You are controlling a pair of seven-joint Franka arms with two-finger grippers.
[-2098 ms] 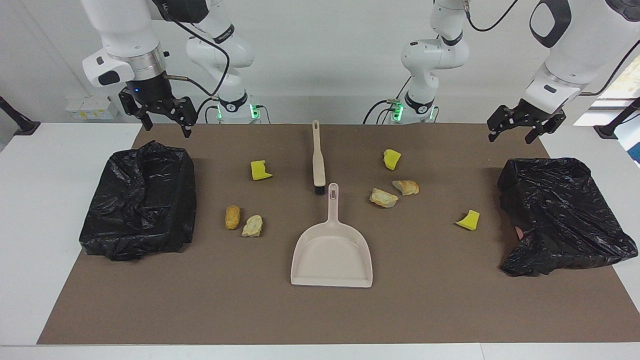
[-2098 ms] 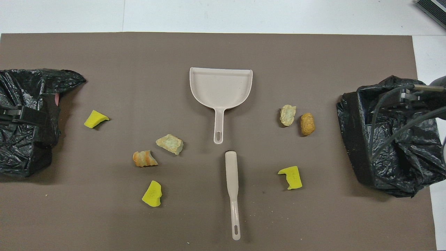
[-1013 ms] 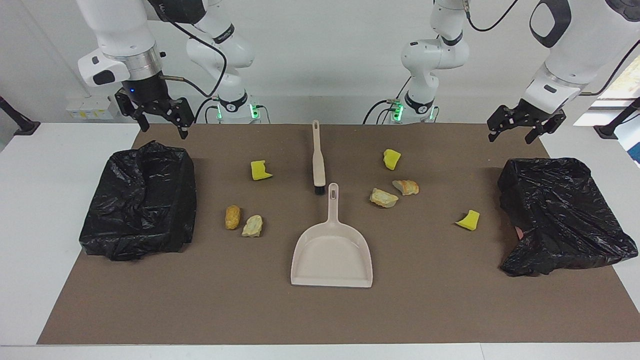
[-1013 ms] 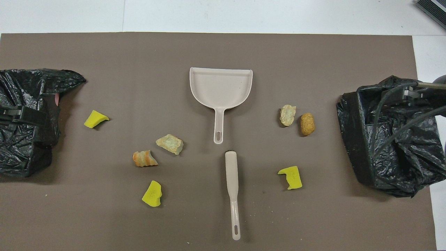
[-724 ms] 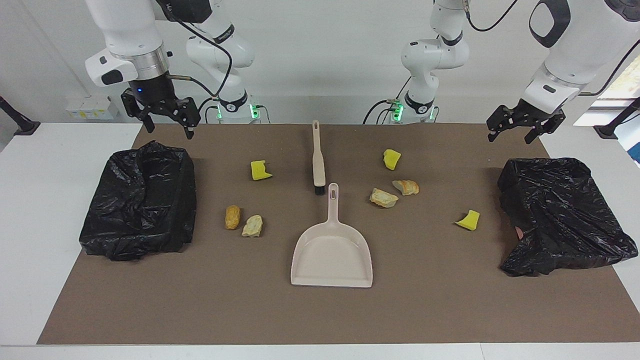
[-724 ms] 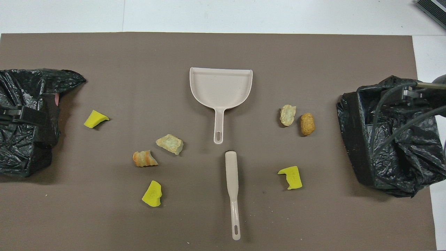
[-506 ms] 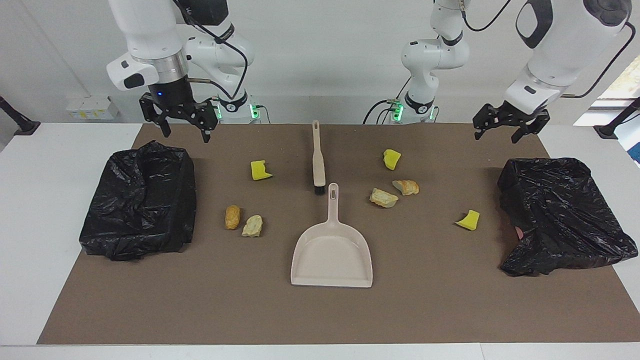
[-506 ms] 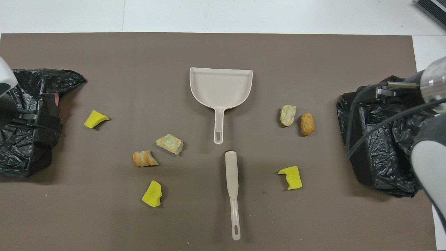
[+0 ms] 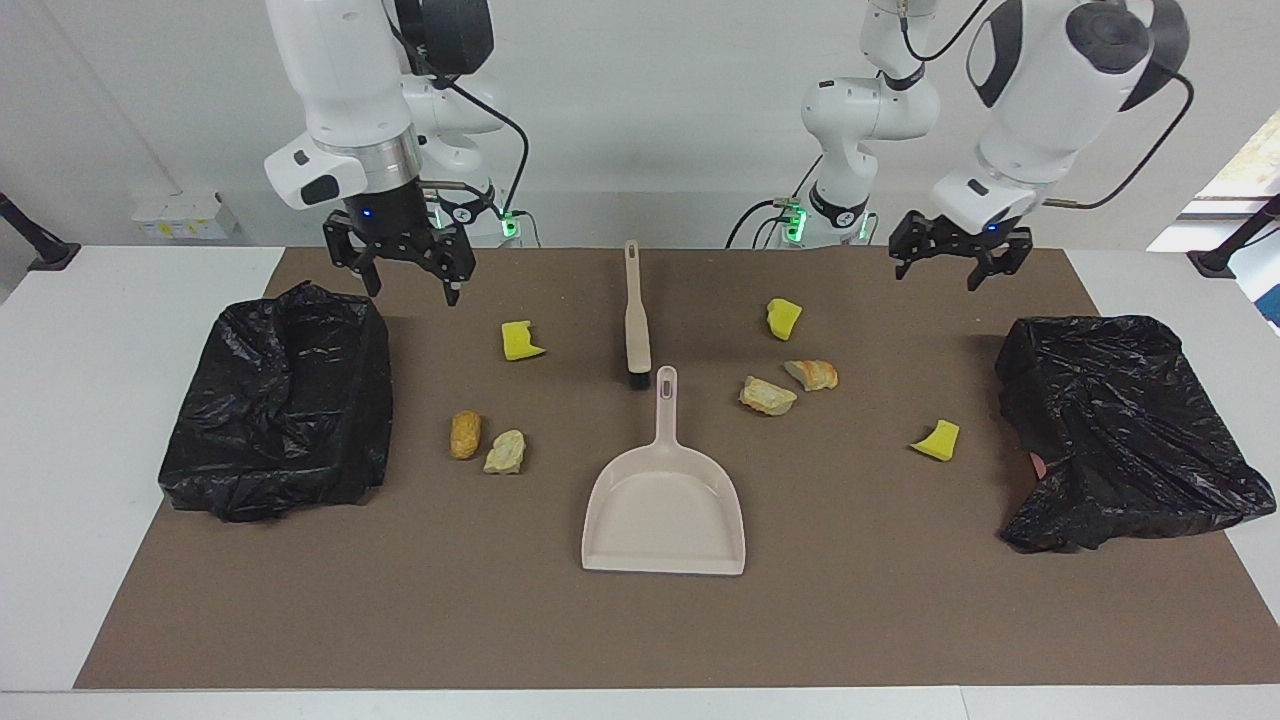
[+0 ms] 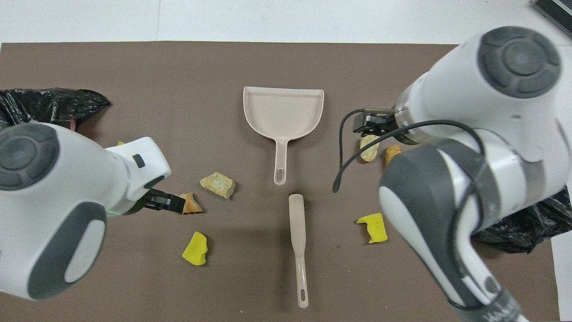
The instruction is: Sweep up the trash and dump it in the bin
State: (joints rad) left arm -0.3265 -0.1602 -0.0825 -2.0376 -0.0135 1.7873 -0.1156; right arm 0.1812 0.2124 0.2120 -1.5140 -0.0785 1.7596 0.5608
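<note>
While both hands hang open and empty over the worktop's middle, the right hand [image 9: 410, 275] looks nearer the brush [image 9: 636, 320], whose long axis runs away from the robots, handle toward them. The left hand [image 9: 948, 262] is over the left arm's end. The dustpan [image 9: 664, 500] lies mid-worktop, trash [image 9: 768, 395] scattered either side, bins [image 9: 275, 400] at both ends
</note>
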